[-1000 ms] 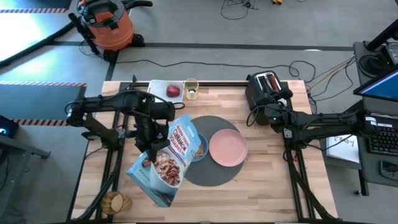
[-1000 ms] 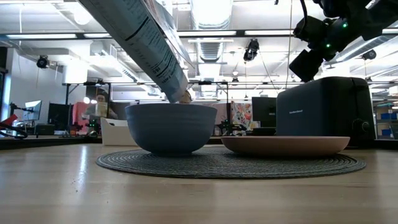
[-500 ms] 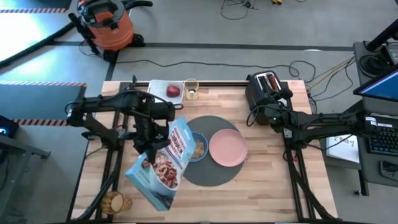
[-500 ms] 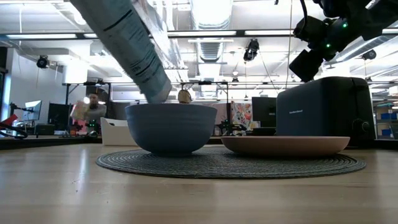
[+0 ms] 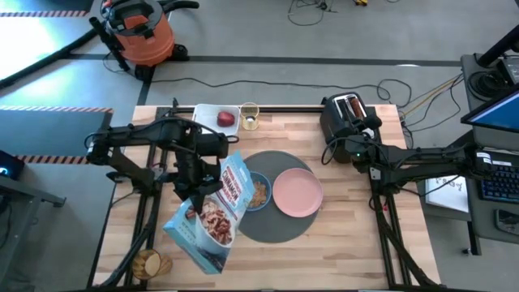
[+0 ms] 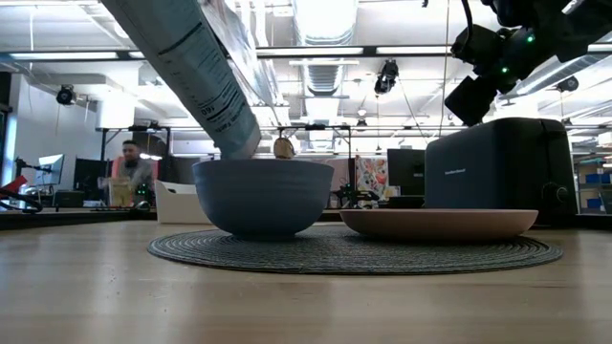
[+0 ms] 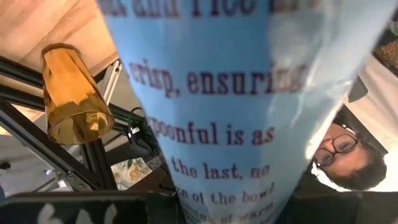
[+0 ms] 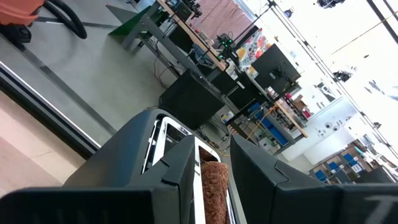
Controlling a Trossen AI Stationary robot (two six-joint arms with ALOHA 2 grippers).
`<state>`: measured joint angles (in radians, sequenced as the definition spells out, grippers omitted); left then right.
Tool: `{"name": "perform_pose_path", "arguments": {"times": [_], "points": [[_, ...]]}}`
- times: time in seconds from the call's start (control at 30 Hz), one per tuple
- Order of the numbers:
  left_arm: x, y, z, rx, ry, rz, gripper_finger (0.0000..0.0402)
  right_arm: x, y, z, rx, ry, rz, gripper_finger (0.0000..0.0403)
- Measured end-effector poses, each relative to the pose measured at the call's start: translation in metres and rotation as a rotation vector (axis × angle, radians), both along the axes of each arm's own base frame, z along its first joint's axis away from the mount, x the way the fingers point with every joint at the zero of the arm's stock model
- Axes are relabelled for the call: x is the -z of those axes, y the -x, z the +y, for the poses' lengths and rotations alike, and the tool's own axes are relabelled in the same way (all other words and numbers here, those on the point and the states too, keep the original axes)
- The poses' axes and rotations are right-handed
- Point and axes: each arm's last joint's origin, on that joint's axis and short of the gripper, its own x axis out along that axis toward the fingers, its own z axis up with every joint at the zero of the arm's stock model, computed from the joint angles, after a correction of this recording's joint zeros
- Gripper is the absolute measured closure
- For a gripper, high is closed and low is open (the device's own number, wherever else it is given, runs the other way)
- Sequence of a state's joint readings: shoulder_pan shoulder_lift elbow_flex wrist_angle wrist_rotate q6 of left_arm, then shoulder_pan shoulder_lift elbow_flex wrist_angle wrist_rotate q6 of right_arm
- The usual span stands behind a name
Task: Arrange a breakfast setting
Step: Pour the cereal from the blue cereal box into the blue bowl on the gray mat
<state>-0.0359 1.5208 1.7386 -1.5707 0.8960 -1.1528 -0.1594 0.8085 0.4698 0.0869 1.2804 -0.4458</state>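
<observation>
My left gripper point(image 5: 195, 180) is shut on a blue cereal bag point(image 5: 209, 215), tipped with its open end point(image 6: 239, 143) just above the blue bowl point(image 6: 263, 196). The bowl point(image 5: 268, 185) holds cereal. It stands on the round dark grey mat point(image 5: 276, 229), left of the pink plate point(image 5: 297, 193). My right gripper point(image 5: 334, 148) is open and empty, above the black toaster point(image 5: 349, 113). A toast slice point(image 8: 211, 186) stands in the toaster's slot. The red apple point(image 5: 225, 119) lies on the white tray point(image 5: 207, 113); a glass point(image 5: 249, 116) stands beside it. The spoon is out of view. My left gripper holds the cereal bag by its side edge point(image 5: 199, 188), about halfway along its length; the gripper's body hides the fingers. The bag is lifted clear and slants down toward the bowl. Its open end is lowest, and its bottom end point(image 5: 195, 243) is high over the table's near left.
An amber glass point(image 5: 148, 264) sits at the table's near left corner and also shows in the left wrist view point(image 7: 71, 93). The toaster point(image 6: 502, 167) stands at the far right. A person point(image 6: 129, 172) is in the room behind the table.
My left gripper has drawn the bag a little toward the table's left. The bag's open end has moved from over the bowl's middle to a little left of it. A piece of cereal now shows above the bowl's rim.
</observation>
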Motion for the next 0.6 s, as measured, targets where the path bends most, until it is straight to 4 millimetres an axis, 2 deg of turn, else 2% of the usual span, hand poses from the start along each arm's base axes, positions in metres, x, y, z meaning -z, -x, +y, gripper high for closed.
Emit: {"name": "perform_pose_path", "arguments": {"times": [0.2,0.43,0.6], "points": [[0.002,0.001,-0.006,0.023,-0.094,-0.02,0.0302,0.0,0.0,0.0,0.0,0.0,0.0,0.031],[0.002,0.004,-0.023,0.09,-0.097,-0.019,0.0302,0.0,0.0,0.0,0.0,0.0,0.0,0.031],[0.003,0.004,-0.025,0.087,-0.127,-0.015,0.0302,0.0,0.0,0.0,0.0,0.0,0.0,0.031]]}}
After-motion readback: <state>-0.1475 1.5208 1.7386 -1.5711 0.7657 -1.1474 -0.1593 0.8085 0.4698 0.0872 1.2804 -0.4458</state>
